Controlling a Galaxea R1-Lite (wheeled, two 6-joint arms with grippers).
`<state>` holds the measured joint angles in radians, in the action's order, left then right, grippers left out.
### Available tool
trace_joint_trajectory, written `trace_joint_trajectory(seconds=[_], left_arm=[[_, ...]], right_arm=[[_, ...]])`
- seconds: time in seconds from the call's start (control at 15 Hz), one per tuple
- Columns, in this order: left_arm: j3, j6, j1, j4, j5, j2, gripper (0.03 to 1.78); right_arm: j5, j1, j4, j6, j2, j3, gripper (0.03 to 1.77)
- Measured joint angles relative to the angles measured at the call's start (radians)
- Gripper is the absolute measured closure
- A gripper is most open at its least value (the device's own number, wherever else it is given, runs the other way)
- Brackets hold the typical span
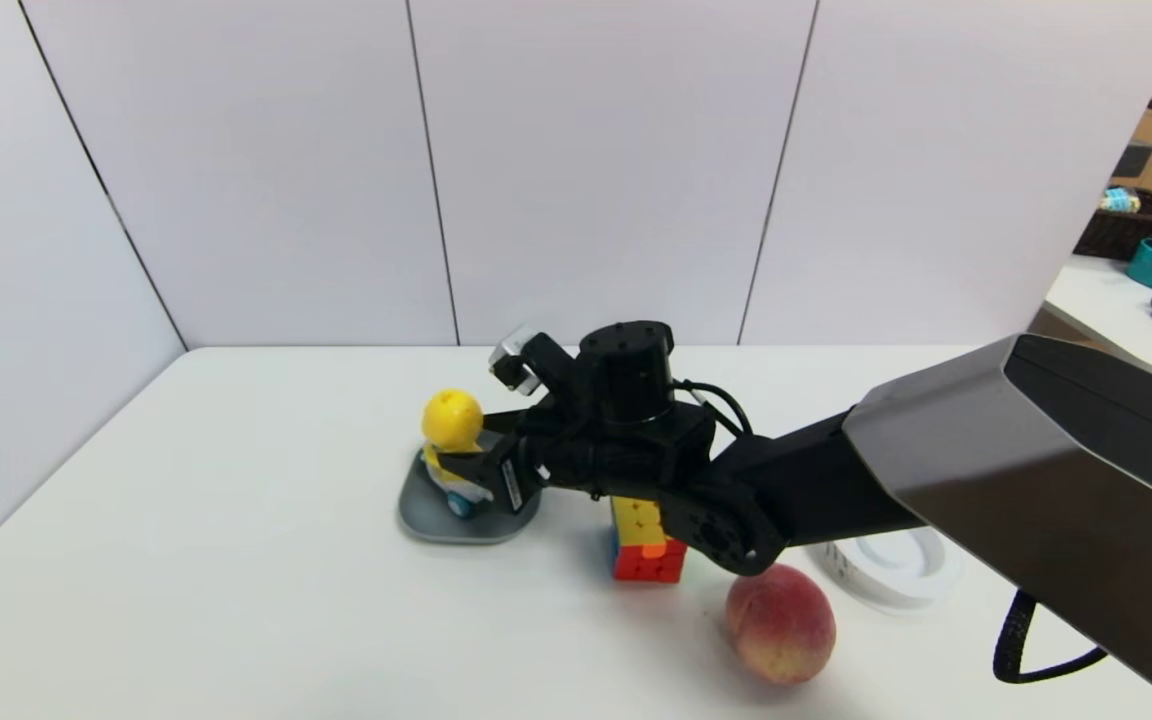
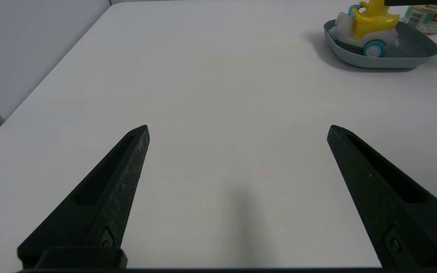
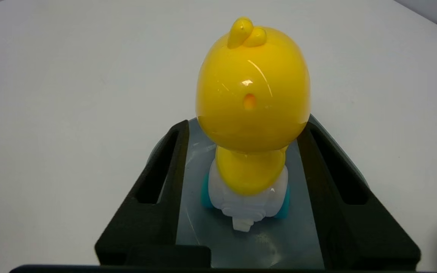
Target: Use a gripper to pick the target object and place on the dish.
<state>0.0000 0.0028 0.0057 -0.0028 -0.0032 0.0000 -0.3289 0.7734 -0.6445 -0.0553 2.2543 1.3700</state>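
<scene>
Okay, right gripper [image 3: 245, 129] spread, fingers flanking the duck [image 3: 252, 113] without touching; duck sits upright on the dish [image 3: 199, 227] between them. Likely light, hard, glossy plastic, so slippery, and wheels roll. Best pinched low at the body. Left gripper [image 2: 237, 131] parked, spread.

The black arm hides part of the puzzle cube [image 1: 646, 540] and part of the white round container [image 1: 891, 568]. The duck's [image 2: 374, 19] head is cut off above the dish [image 2: 381, 57] in the left wrist view.
</scene>
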Motion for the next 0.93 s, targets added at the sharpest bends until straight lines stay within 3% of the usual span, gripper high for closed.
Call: trace_joint_trajectory(seconds=[0.27, 0.67, 0.8, 0.93], left_arm=[[0.000, 0.000, 0.000, 0.000, 0.000, 0.000, 0.12], [0.000, 0.000, 0.000, 0.000, 0.000, 0.000, 0.12], [0.000, 0.001, 0.000, 0.000, 0.000, 0.000, 0.12], [0.000, 0.000, 0.000, 0.000, 0.000, 0.000, 0.12]], right_arm=[[0.000, -0.005, -0.001, -0.001, -0.003, -0.007, 0.51], [0.000, -0.005, 0.026, -0.009, -0.147, -0.042, 0.28], [0.001, -0.022, 0.065, -0.036, -0.246, -0.043, 0.24], [0.010, -0.092, 0.180, -0.114, -0.363, -0.036, 0.21]])
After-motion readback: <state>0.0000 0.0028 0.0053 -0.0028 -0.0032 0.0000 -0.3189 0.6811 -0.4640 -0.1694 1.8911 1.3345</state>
